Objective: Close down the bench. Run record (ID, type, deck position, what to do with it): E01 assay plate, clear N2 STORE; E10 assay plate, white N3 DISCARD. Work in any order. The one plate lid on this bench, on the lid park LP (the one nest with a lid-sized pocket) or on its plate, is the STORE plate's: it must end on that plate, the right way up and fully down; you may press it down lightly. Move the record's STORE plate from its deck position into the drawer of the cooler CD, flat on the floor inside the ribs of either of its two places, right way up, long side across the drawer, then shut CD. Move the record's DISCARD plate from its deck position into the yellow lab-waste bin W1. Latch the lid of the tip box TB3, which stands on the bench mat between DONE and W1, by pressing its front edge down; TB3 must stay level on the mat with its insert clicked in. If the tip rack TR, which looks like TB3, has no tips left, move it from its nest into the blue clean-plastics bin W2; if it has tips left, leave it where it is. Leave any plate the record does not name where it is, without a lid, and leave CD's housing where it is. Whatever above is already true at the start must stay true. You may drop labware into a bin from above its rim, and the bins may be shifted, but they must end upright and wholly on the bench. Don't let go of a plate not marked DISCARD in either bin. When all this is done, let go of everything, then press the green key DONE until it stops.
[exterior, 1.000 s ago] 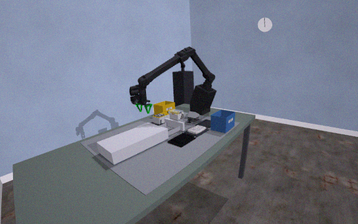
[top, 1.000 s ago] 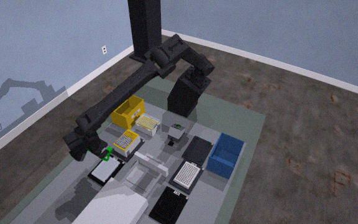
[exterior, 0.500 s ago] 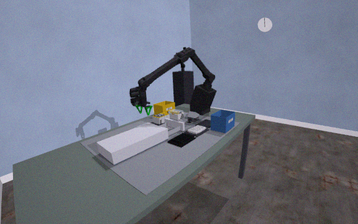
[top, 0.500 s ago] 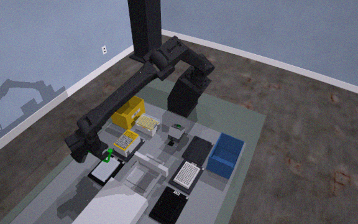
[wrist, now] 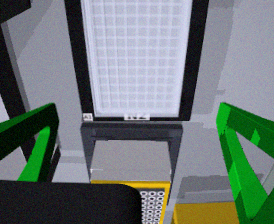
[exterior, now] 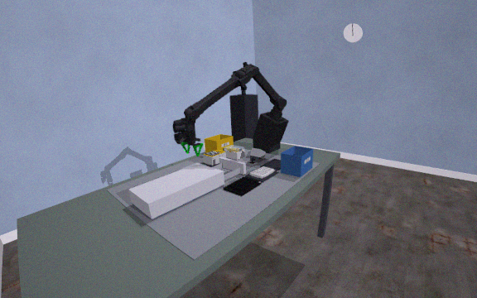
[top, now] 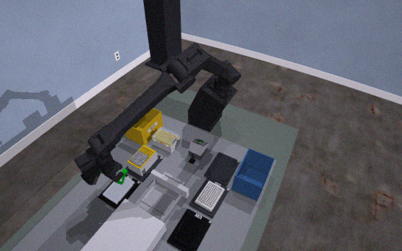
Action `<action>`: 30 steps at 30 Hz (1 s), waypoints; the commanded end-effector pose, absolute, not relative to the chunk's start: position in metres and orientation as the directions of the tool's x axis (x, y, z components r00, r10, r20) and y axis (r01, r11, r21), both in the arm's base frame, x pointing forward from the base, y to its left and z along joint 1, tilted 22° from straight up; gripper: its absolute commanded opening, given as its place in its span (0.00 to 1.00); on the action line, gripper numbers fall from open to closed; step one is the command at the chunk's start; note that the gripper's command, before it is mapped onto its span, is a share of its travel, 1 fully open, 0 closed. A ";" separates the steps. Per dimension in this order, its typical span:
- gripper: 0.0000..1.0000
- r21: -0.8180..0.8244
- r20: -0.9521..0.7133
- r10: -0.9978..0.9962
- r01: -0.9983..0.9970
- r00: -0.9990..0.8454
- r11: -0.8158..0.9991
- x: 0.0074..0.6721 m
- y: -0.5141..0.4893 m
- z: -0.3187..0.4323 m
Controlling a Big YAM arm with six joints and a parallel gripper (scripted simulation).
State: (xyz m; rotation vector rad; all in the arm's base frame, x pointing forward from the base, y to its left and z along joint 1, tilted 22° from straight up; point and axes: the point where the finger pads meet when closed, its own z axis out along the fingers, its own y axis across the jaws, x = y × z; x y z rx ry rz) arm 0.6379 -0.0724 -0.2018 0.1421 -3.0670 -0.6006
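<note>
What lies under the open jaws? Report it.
A pale, gridded plate in a black nest, directly below the gripper, which holds nothing. The nest floor beneath the plate is covered.

You're looking at a matte black arm (top: pixel 142 104) of boxy links, with bright green end effector (exterior: pixel 192 148) fingers.

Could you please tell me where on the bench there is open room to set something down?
Open mat lies in front of the white cooler, toward the table edge. Between the yellow bin and blue bin, labware is packed tightly.
</note>
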 end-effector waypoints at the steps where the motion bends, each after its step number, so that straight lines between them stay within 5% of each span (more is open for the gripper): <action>1: 1.00 0.367 -0.044 -0.081 -0.091 -0.996 0.926 0.656 -0.074 -0.192; 30: 1.00 0.366 -0.054 -0.084 -0.098 -0.995 0.925 0.662 -0.060 -0.223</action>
